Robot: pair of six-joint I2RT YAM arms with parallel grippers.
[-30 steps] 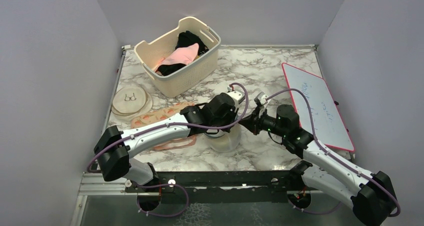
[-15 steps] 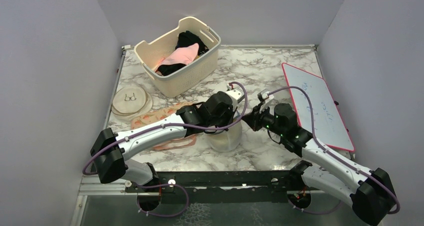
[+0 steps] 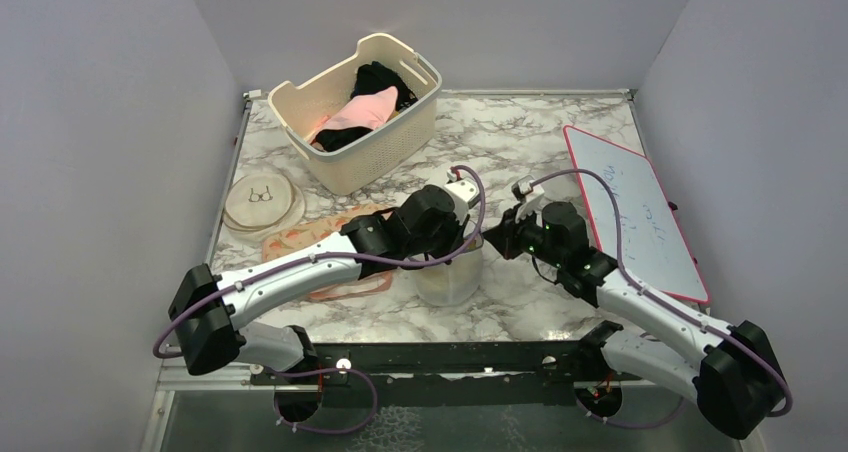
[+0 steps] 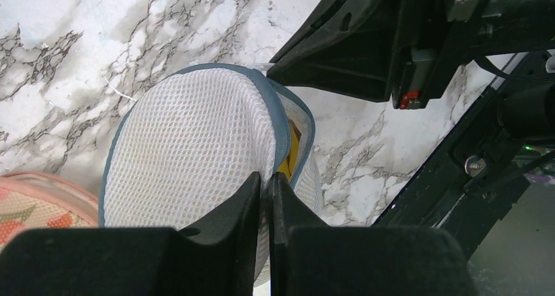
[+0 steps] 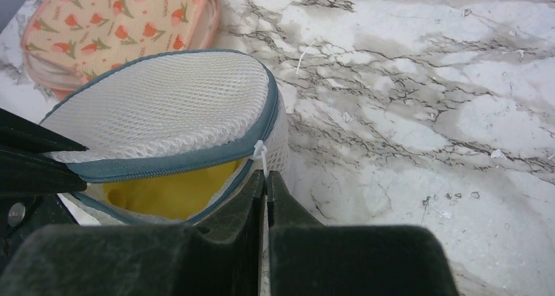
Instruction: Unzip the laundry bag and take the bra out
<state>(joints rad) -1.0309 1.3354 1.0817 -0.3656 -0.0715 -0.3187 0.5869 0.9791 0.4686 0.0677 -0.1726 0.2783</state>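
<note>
Pinching: left pincer laundry bag, right pincer zip-pull.

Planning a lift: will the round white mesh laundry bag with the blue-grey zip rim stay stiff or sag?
The laundry bag probably sags: its thin mesh lid bows where unzipped. Likely light, being see-through mesh around a yellow item.

We saw white mesh and a blue-grey zip rim on the laundry bag, yellow inside; beyond the black right claw lay a peach, red-flowered pouch on the grey-veined white desk.
</note>
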